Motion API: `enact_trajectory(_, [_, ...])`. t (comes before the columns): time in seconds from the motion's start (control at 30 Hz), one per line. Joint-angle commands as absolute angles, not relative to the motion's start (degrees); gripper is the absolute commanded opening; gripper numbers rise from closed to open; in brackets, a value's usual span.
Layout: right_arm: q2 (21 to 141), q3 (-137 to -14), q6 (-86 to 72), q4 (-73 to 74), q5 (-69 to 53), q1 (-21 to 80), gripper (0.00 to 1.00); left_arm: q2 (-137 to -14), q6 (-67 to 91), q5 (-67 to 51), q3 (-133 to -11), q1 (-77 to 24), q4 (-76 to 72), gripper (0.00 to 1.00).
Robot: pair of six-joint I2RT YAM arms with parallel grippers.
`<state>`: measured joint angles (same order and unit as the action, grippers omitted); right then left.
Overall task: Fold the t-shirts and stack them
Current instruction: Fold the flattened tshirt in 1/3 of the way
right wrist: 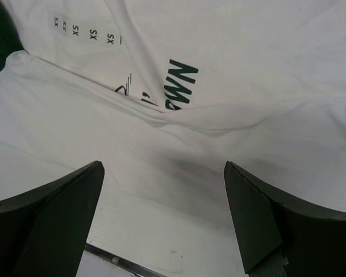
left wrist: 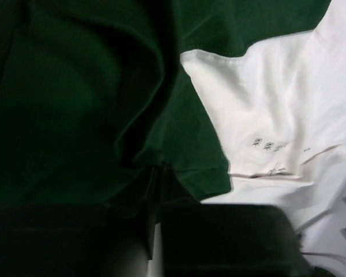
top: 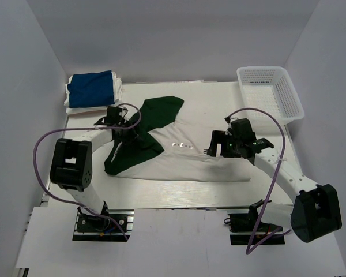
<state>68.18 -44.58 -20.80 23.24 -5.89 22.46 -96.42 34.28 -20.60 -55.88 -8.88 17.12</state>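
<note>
The dark green t-shirt point(top: 145, 128) lies crumpled on the left half of the white t-shirt point(top: 187, 164), which is spread on the table. The royal blue t-shirt point(top: 91, 88) lies folded at the back left. My left gripper point(top: 128, 133) is shut on a fold of the green shirt point(left wrist: 92, 104); its jaws are closed together with green cloth between them. My right gripper point(top: 210, 150) is open, its fingers point(right wrist: 57, 208) apart, just above the white shirt's edge point(right wrist: 179, 144) with black print.
A white mesh basket point(top: 271, 92) stands at the back right. The folded blue shirt rests on a white cloth point(top: 118, 92). The table's near edge point(top: 179, 202) runs in front of the shirts.
</note>
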Motion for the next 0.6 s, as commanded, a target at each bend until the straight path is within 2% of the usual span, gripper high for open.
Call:
enact_trajectory(0.0, [66.7, -47.9, -20.5, 24.3, -2.4, 22.0, 0.90, -97.6, 32.6, -20.0, -60.1, -9.9, 17.1, 0.02])
enact_trajectory(0.03, [66.5, -48.1, -20.4, 24.4, -1.8, 22.1, 0.90, -97.6, 32.6, -20.7, -60.8, -9.9, 17.7, 0.00])
enact_trajectory(0.47, [66.0, -48.6, -20.3, 27.0, 3.4, 22.1, 0.90, -106.4, 32.6, -20.9, -75.1, -13.8, 21.9, 0.01])
enact_trajectory(0.53, [66.0, -48.8, -20.3, 27.2, 5.0, 22.1, 0.90, -107.2, 32.6, -20.9, -77.2, -14.3, 21.0, 0.25])
enact_trajectory(0.57, [66.2, -48.8, -20.2, 27.9, 5.4, 22.1, 0.90, -108.1, 32.1, -20.9, -78.0, -14.3, 21.0, 0.43])
